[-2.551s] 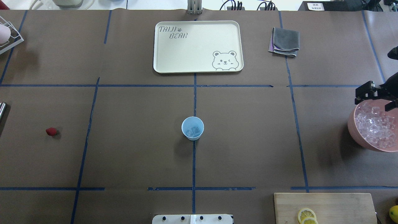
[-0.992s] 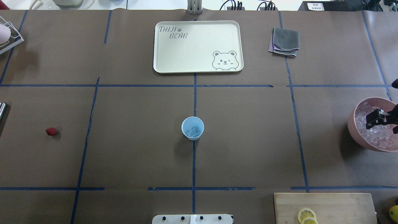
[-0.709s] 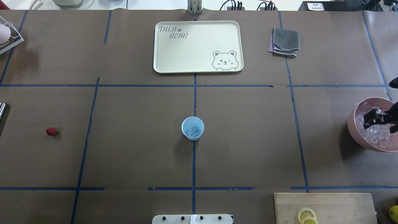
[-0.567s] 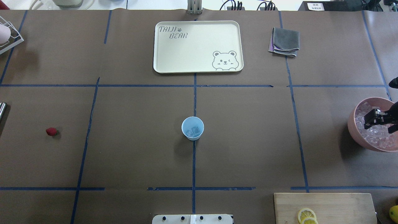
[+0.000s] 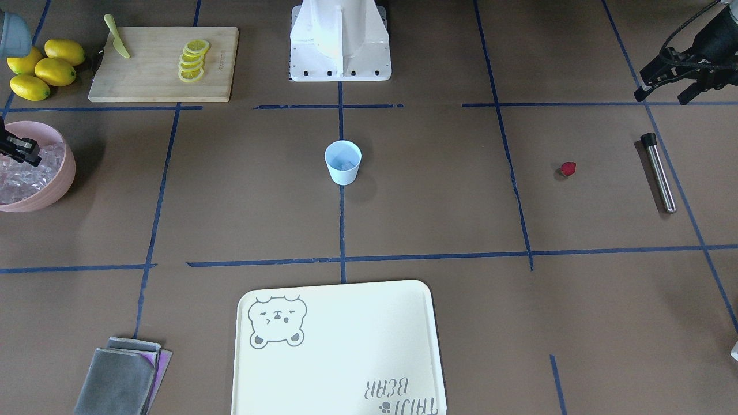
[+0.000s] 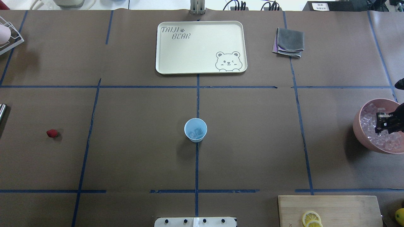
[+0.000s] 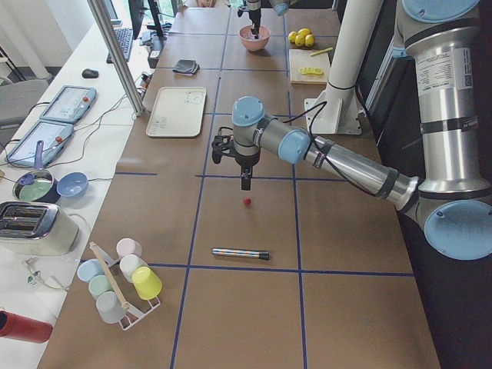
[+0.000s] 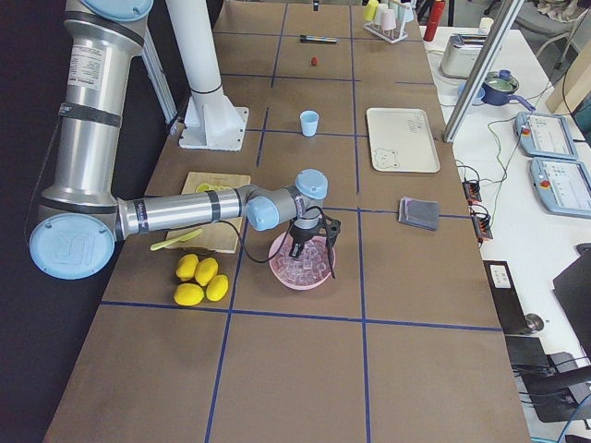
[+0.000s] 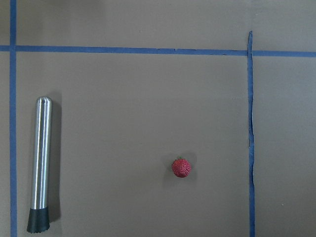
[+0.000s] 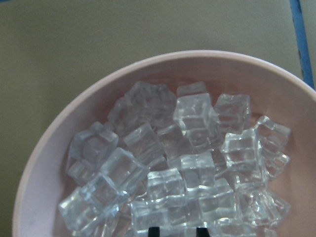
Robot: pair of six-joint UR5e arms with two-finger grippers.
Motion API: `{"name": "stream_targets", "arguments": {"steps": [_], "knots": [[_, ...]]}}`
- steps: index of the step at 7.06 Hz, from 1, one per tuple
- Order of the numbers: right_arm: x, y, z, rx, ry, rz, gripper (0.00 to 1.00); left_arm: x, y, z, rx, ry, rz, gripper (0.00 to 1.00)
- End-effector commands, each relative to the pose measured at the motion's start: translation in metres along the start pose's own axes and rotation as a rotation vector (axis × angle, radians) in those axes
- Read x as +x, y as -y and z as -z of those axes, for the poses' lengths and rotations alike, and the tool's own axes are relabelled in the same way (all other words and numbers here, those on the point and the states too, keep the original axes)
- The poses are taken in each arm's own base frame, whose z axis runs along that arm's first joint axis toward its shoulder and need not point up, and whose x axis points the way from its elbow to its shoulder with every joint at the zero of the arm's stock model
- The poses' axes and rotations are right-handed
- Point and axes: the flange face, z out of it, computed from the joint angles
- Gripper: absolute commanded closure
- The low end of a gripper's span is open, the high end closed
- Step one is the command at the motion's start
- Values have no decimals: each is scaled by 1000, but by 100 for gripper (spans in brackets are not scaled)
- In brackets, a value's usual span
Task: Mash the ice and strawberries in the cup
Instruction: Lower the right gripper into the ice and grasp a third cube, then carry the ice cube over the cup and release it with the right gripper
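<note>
Half done at best. Overhead: shows ice [image 6: 198, 133] inside cup [image 6: 195, 130]; finds right gripper [image 6: 385, 123] far right of cup, lowered deeper into pink bowl [image 6: 358, 135] than a moment ago, jaws drawn narrower. Front view: shows left gripper [image 5: 663, 95] spread open, strawberry [image 5: 568, 168] lying well clear of cup, steel muddler [image 5: 658, 173] beyond. Right wrist: puts fingertips [image 10: 154, 230] one cube apart amid ice; cannot tell whether clamped. Probably fetching another cube.

1. The right gripper [image 6: 383, 125] is in the bowl [image 6: 358, 134], among the ice [image 6: 367, 121].
2. The cup [image 6: 195, 130] stands well to its left.
3. The muddler [image 5: 658, 173] lies ahead of the left gripper [image 5: 662, 95], with the strawberry [image 5: 568, 168] right of the muddler.
</note>
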Motion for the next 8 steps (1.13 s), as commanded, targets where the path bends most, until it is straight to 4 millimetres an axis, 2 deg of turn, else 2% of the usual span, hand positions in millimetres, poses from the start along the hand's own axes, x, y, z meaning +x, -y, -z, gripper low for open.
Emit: {"name": "stream_targets", "arguments": {"steps": [1, 2, 3, 4, 5, 6, 7, 8], "knots": [[-11, -6, 13, -11, 44, 18, 100, 0, 0, 0, 1, 0, 0, 0], [-17, -8, 26, 5, 63, 28, 100, 0, 0, 0, 0, 1, 1, 0], [-25, -11, 56, 51, 99, 36, 100, 0, 0, 0, 0, 1, 1, 0], [-47, -22, 87, 90, 141, 44, 100, -1, 0, -1, -2, 0, 2, 0], [-99, -13, 123, 131, 230, -52, 100, -1, 0, -1, -2, 0, 2, 0], [-158, -14, 145, 98, 316, -151, 100, -2, 0, -3, -6, 1, 4, 0], [-214, -28, 152, 60, 367, -186, 100, -3, 0, -3, -6, 2, 5, 0], [-284, -50, 163, 7, 424, -239, 100, -2, 1, -3, -6, 0, 4, 0]]}}
